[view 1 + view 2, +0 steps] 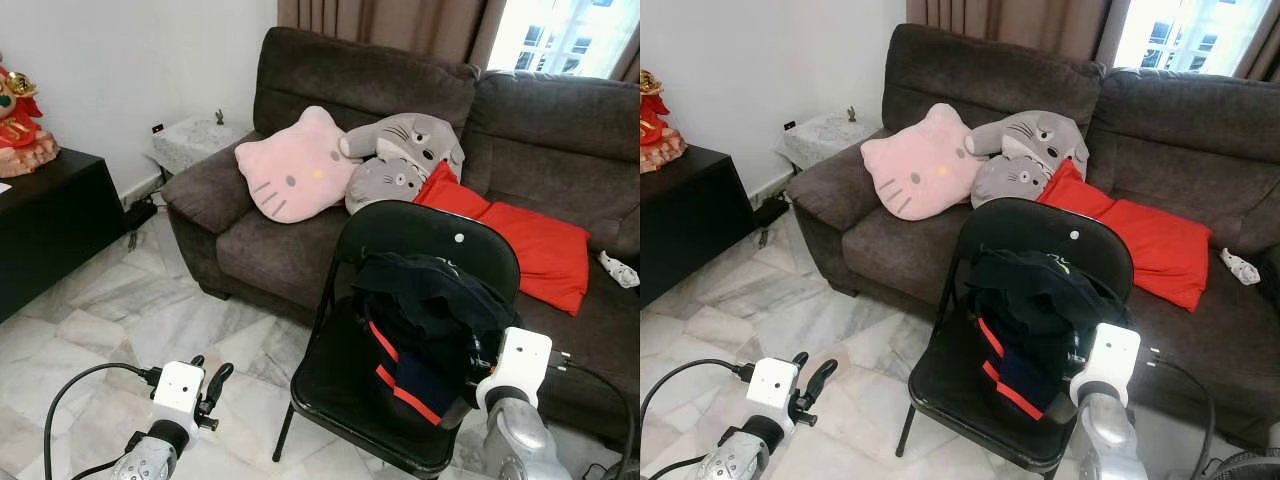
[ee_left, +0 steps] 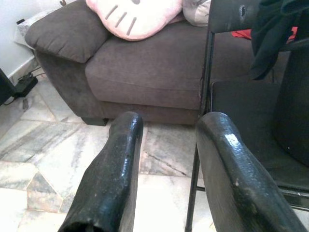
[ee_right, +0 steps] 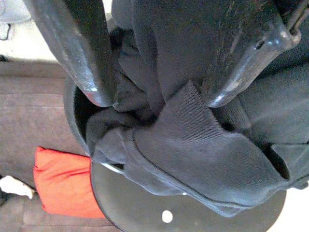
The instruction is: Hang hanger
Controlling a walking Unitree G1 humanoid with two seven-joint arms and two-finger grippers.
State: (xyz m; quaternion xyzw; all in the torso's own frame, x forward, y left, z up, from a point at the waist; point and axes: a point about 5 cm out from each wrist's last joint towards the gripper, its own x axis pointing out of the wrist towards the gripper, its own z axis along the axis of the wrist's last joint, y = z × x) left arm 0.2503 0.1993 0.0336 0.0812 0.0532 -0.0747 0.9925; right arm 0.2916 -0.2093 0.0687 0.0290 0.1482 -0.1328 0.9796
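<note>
1. Where the marble floor (image 1: 120,300) met the sofa, a black folding chair (image 1: 400,250) with a rounded metal backrest was set, and a dark knitted garment (image 1: 430,300) with red stripes was draped over a black bin on its seat.
2. The right gripper (image 3: 154,96) was pushed into the ribbed knit fabric, its two glossy black fingers (image 3: 82,58) held apart with cloth bunched between them; whether the cloth was actually clamped could not be told.
3. No hanger could be made out among the folds of the garment.
4. The left gripper (image 2: 169,164) was held low over the veined floor beside the chair's thin front leg, its rounded fingers (image 2: 113,174) spread apart and nothing gripped.
5. On the brown fabric sofa (image 1: 300,70) behind, a pink cat-face cushion (image 1: 295,165), a grey plush toy (image 1: 400,150) and a flat red cushion (image 1: 530,240) were seen.
6. A black cabinet (image 1: 50,230) was placed against the white wall.
</note>
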